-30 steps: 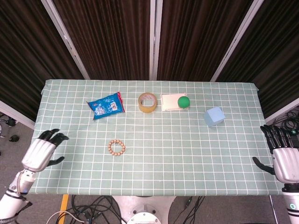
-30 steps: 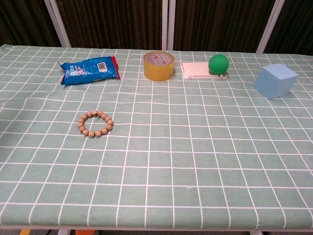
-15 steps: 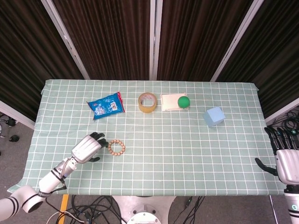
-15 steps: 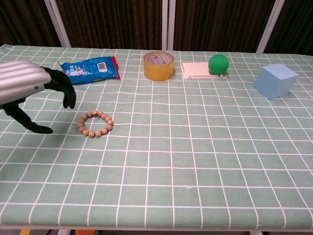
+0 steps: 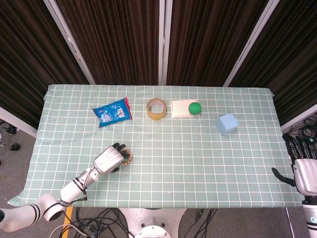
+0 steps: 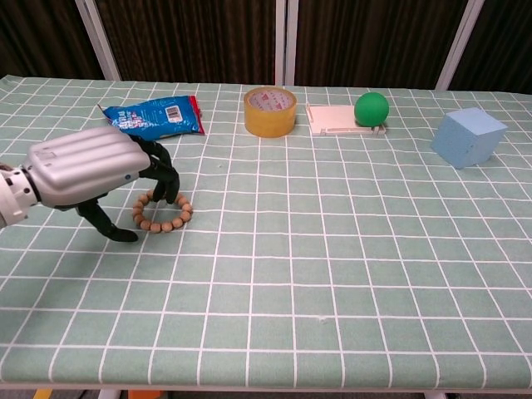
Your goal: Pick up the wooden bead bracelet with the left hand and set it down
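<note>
Left robot hand low, fingers curled – right robot hand spread

The wooden bead bracelet is a small ring of round tan beads lying flat on the green checked surface, toward its front left. Its far part is hidden behind dark fingers curled above it.

Silver-shelled left hand, black fingers

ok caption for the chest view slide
Left hand reaching over the wooden bead bracelet on the checked table.
</note>
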Tool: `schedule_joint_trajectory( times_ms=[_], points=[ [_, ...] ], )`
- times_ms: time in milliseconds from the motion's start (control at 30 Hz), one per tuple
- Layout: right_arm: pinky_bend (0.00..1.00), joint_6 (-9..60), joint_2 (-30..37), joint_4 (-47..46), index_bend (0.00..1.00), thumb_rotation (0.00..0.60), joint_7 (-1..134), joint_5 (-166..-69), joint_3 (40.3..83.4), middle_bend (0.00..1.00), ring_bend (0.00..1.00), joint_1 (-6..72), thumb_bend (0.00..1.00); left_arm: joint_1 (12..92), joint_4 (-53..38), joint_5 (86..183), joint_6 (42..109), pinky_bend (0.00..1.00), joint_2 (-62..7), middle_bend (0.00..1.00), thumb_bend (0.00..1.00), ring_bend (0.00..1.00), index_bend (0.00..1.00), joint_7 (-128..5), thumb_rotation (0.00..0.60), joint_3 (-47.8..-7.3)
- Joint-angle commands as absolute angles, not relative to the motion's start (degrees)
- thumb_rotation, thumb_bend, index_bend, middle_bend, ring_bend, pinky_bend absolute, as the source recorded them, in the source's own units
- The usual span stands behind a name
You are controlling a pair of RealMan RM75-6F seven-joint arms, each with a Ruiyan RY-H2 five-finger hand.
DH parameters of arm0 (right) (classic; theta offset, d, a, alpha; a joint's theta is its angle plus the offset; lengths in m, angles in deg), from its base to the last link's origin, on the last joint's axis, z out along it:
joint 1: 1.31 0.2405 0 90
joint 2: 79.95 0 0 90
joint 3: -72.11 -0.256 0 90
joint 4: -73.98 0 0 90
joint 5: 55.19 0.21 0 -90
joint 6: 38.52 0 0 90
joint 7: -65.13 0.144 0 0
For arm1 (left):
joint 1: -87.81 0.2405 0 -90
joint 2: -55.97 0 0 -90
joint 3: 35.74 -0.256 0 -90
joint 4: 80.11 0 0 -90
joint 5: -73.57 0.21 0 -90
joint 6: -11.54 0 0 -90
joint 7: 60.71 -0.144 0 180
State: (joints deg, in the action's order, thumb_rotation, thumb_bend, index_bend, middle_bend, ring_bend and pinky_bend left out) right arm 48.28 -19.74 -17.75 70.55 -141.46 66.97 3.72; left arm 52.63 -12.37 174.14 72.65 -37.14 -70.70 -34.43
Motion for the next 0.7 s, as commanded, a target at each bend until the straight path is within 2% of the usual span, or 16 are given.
schedule_joint_trajectory(
  times_ms=[33, 200, 400, 700],
  points=[
    [0.00, 48.3, -19.7, -17.5, 0.00, 0.600, 70.9, -141.3, 66.9, 0.08, 0.00, 3.6, 0.10, 52.2, -13.7, 172.9, 71.7, 0.34, -38.4, 0.49, 0.13, 0.25, 0.45, -72.6, 0.600, -34.5],
    [0.00, 48.0, -19.4, -16.7, 0.00, 0.600, 71.7, -140.9, 66.8, 0.08, 0.00, 3.6, 0.10, 52.2, -13.6, 171.1, 70.9, 0.34, -38.8, 0.50, 0.16, 0.25, 0.46, -73.8, 0.600, -35.0],
    [0.00, 47.9, -19.2, -16.1, 0.00, 0.600, 72.4, -140.8, 66.8, 0.08, 0.00, 3.5, 0.10, 51.5, -14.0, 170.3, 70.0, 0.34, -39.0, 0.51, 0.25, 0.25, 0.47, -73.9, 0.600, -35.7],
    [0.00, 47.7, -19.0, -15.8, 0.00, 0.600, 72.8, -140.5, 66.7, 0.08, 0.00, 3.4, 0.10, 50.6, -14.6, 169.4, 69.1, 0.34, -39.2, 0.51, 0.29, 0.25, 0.47, -73.4, 0.600, -36.6]
  ],
)
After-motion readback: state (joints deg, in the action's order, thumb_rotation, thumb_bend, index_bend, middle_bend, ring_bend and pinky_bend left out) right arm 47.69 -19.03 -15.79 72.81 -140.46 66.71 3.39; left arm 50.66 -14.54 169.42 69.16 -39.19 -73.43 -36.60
